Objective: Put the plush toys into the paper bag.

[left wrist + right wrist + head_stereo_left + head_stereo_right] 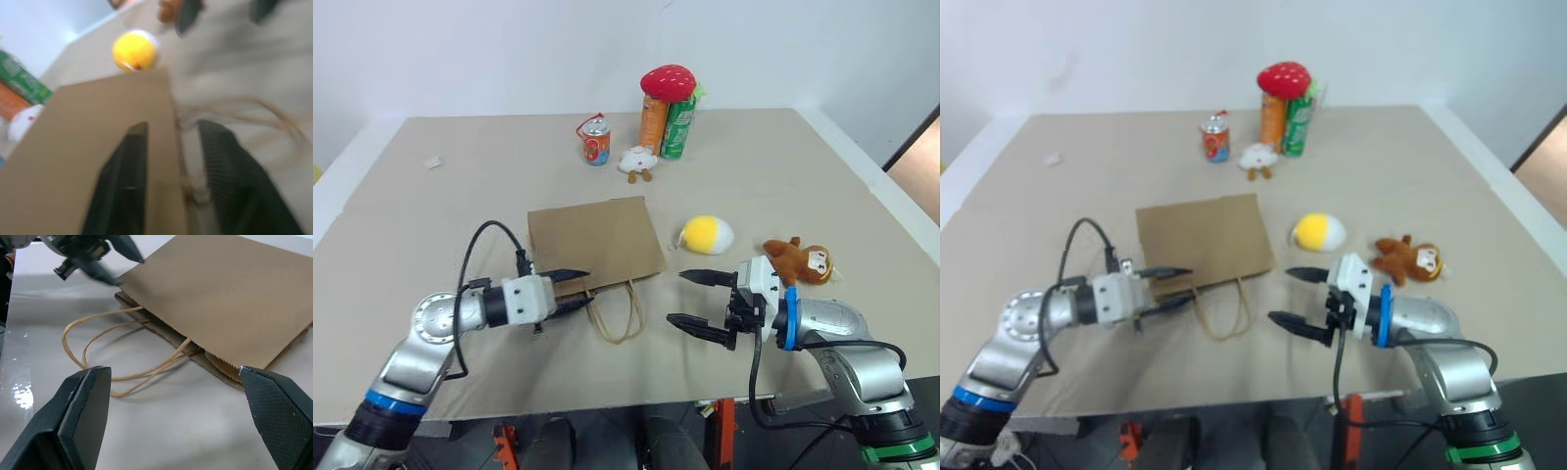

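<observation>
a flat paper bag [595, 242] lies at centre frame, its mouth edge straddled by the part-open left gripper [570, 290], while the right gripper [697, 302] is spread wide, empty; only the top layer should be pinched and lifted.

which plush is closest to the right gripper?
The brown monkey, lying just past the right gripper on its outer side. The yellow egg plush lies farther up the table, and the white plush sits far back by the cans.
</observation>
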Action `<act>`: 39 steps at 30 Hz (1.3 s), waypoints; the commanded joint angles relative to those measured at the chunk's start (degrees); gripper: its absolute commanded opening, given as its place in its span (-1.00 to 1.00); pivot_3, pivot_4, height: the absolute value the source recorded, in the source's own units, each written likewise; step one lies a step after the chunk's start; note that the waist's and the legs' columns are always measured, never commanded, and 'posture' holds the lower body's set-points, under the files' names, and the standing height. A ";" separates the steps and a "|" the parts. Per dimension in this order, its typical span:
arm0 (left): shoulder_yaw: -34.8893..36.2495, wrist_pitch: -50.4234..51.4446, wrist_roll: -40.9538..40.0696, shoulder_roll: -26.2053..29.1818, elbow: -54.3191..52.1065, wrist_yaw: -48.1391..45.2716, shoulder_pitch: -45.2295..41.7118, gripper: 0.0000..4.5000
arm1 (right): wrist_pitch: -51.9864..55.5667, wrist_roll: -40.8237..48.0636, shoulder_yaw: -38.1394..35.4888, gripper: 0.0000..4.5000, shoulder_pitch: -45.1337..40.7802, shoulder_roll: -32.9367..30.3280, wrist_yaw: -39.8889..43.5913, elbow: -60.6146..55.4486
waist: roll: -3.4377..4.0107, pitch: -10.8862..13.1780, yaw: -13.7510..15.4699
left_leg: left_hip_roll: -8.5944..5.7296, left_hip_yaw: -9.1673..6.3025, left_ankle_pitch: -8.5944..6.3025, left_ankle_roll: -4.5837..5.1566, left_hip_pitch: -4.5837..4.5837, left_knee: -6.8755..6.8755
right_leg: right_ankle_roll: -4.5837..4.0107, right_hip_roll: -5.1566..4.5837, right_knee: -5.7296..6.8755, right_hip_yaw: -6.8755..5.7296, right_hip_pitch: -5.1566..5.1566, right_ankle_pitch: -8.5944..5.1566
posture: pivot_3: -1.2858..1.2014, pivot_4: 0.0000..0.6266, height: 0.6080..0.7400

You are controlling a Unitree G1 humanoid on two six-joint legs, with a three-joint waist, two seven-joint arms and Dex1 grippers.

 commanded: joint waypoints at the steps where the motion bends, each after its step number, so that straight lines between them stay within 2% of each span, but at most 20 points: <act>1: 3.74 -8.64 -0.62 6.92 1.32 -6.34 3.76 0.58 | -1.11 0.11 -0.48 1.00 0.06 -0.41 0.78 -0.48 | 0.00 0.00 -0.54 | 0.06 0.02 0.00 0.00 0.02 0.00 | -0.02 0.04 0.00 0.01 0.01 0.01 | 0.03 -0.52 1.00; 4: 1.81 -12.54 1.81 7.78 2.47 -7.88 3.74 0.58 | -1.33 -0.08 -0.26 1.00 0.12 -0.34 1.26 -0.23 | 0.00 0.00 -0.63 | 0.08 0.01 0.01 0.01 0.01 0.00 | -0.11 0.06 0.00 -0.01 0.02 0.00 | 0.03 -0.52 1.00; 11: -3.04 -15.70 6.90 4.20 4.01 -6.42 -0.28 0.58 | -1.77 -0.47 -0.29 1.00 0.24 -0.25 1.70 0.41 | 0.00 0.00 -0.82 | 0.07 0.07 0.01 0.01 0.02 0.01 | -0.06 0.06 0.00 0.07 0.00 0.04 | 0.03 -0.52 1.00; 22: -7.71 -16.45 8.36 0.31 7.36 -6.51 -6.12 0.58 | -2.07 -0.79 -0.48 1.00 1.29 -0.22 1.28 0.00 | 0.00 0.00 -0.95 | 0.08 0.06 0.02 0.02 0.04 0.02 | -0.03 0.12 0.00 0.11 0.01 0.09 | 0.03 -0.52 1.00; 25: -8.24 -15.36 7.12 -0.37 7.37 -6.80 -7.12 0.27 | -2.30 -0.93 -0.49 1.00 1.66 -0.27 1.24 -0.14 | 0.00 0.00 -0.95 | 0.08 0.06 0.02 0.02 0.04 0.02 | -0.02 0.12 0.01 0.12 0.02 0.09 | 0.03 -0.52 1.00; 28: -7.43 -12.20 4.23 -1.08 6.23 -6.83 -7.50 -0.23 | -2.50 -1.01 -0.53 1.00 1.93 -0.26 1.25 -0.18 | 0.00 0.00 -0.95 | 0.07 0.06 0.02 0.02 0.04 0.02 | -0.01 0.13 0.01 0.13 0.02 0.10 | 0.03 -0.52 1.00; 29: -6.74 -10.44 2.69 -1.32 5.62 -6.74 -7.58 -0.27 | -2.59 -1.08 -0.56 1.00 2.00 -0.25 1.26 -0.16 | 0.00 0.00 -0.95 | 0.07 0.06 0.02 0.02 0.04 0.02 | -0.02 0.13 0.01 0.12 0.02 0.10 | 0.03 -0.52 1.00; 30: -6.06 -8.62 1.14 -1.39 5.05 -6.68 -7.73 -0.59 | -2.70 -1.16 -0.59 1.00 2.05 -0.24 1.28 -0.12 | 0.00 0.00 -0.96 | 0.08 0.06 0.02 0.02 0.05 0.02 | -0.02 0.14 0.01 0.13 0.02 0.10 | 0.03 -0.52 1.00; 31: -5.53 -7.15 -0.02 -1.37 4.57 -6.64 -7.86 -0.69 | -2.81 -1.22 -0.61 1.00 2.09 -0.22 1.30 -0.07 | 0.00 0.00 -0.96 | 0.09 0.06 0.02 0.02 0.05 0.02 | -0.02 0.15 0.02 0.12 0.02 0.10 | 0.03 -0.52 1.00; 32: -4.84 -5.34 -1.43 -1.41 4.09 -6.45 -8.21 -0.92 | -2.92 -1.29 -0.58 1.00 2.01 -0.18 1.29 0.04 | 0.00 0.00 -0.97 | 0.09 0.06 0.02 0.02 0.05 0.02 | -0.02 0.15 0.02 0.12 0.01 0.10 | 0.03 -0.52 1.00; 33: -4.22 -3.72 -2.76 -1.49 3.63 -6.25 -8.56 -0.97 | -3.02 -1.33 -0.55 1.00 1.95 -0.16 1.27 0.11 | 0.00 0.00 -0.97 | 0.09 0.06 0.02 0.02 0.05 0.02 | -0.02 0.15 0.02 0.12 0.02 0.10 | 0.03 -0.52 1.00; 39: -1.13 3.78 -8.26 -2.99 1.63 -4.21 -11.12 -0.97 | -2.45 -1.52 0.38 1.00 0.07 0.97 0.16 0.59 | 0.00 0.00 -0.97 | 0.09 0.05 0.02 0.02 0.05 0.03 | -0.02 0.15 0.02 0.12 0.03 0.10 | 0.03 -0.52 1.00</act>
